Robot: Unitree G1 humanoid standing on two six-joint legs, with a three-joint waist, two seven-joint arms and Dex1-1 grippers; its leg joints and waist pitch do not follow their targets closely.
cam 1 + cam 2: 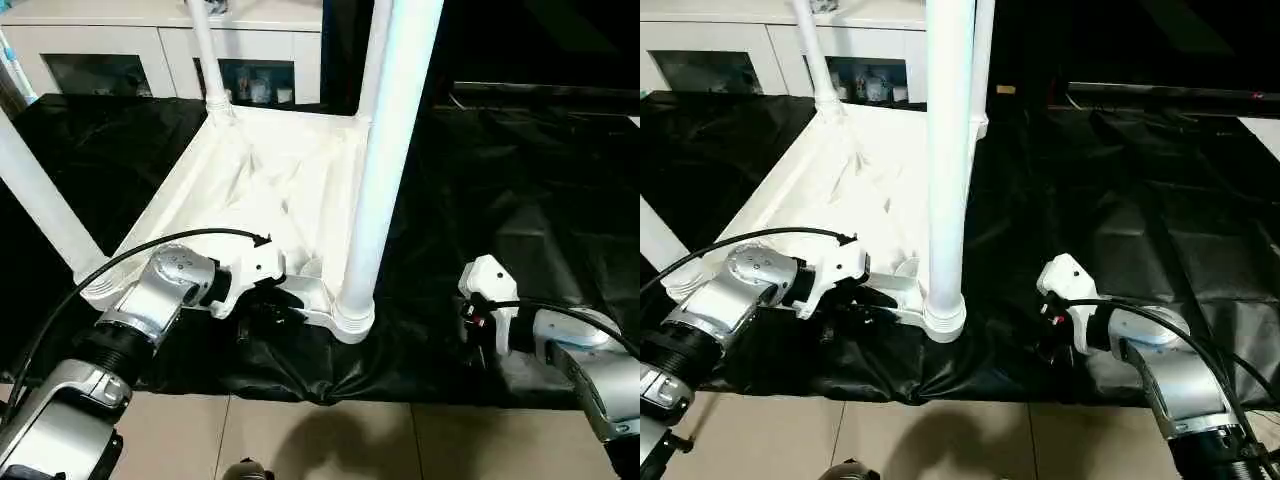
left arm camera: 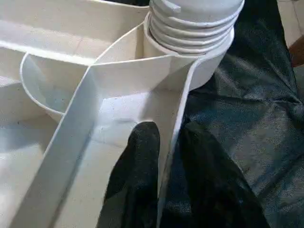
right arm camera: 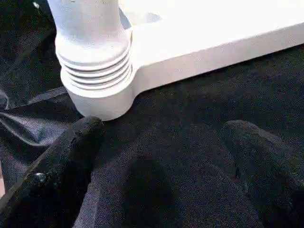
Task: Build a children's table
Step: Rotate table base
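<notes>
Here your children's table (image 1: 270, 170) lies upside down on the black sheet (image 1: 520, 180), legs up. Your left gripper (image 2: 164, 156) pinches the rim (image 2: 173, 123), one finger (image 2: 137, 156) inside, just beside the threaded leg (image 1: 385, 150). Your right gripper (image 3: 161, 156) spreads wide over the sheet, near that corner socket (image 3: 102, 102), holding nothing.

Tops of 3 upright legs (image 1: 395, 150) beyond the frame, 4th perhaps likewise.
</notes>
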